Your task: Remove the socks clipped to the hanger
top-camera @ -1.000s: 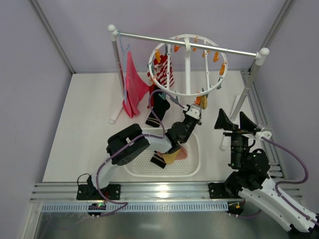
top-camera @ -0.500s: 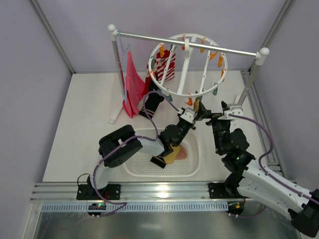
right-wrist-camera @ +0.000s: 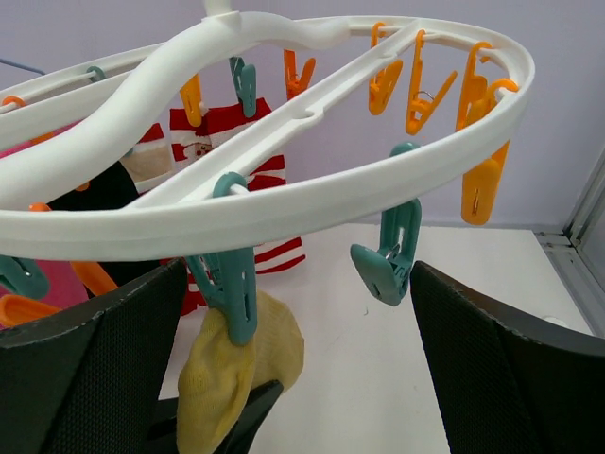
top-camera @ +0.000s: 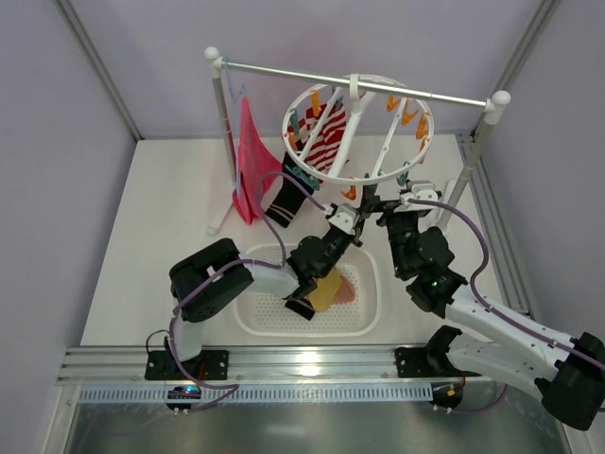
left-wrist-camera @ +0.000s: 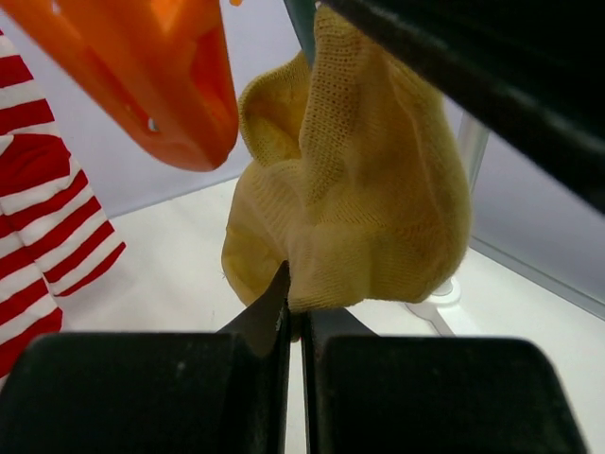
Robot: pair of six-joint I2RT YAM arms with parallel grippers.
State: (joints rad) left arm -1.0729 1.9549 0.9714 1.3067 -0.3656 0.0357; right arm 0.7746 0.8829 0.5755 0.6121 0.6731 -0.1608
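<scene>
The lower edge of the mustard yellow sock [left-wrist-camera: 359,189] is clamped between the left fingers [left-wrist-camera: 269,317], which are pressed together on the fabric. This sock is hung under the near rim of the hanger [right-wrist-camera: 284,213], where its top is held by a teal clip [right-wrist-camera: 232,293]. The right fingers [right-wrist-camera: 510,378] are spread wide apart just below the same rim, with that clip seen between them; nothing is gripped by them. A red-and-white striped sock [top-camera: 326,140] is clipped on the hanger's far-left side, and a black sock [top-camera: 284,201] is hung below its left rim. An orange clip [left-wrist-camera: 170,76] is seen just beside the yellow sock. On the bench [top-camera: 151,236] below the hanger's near side, a white perforated basket [top-camera: 269,312] is placed, in which a second yellow sock [top-camera: 329,293] and a pale pink sock [top-camera: 348,291] are lying.
</scene>
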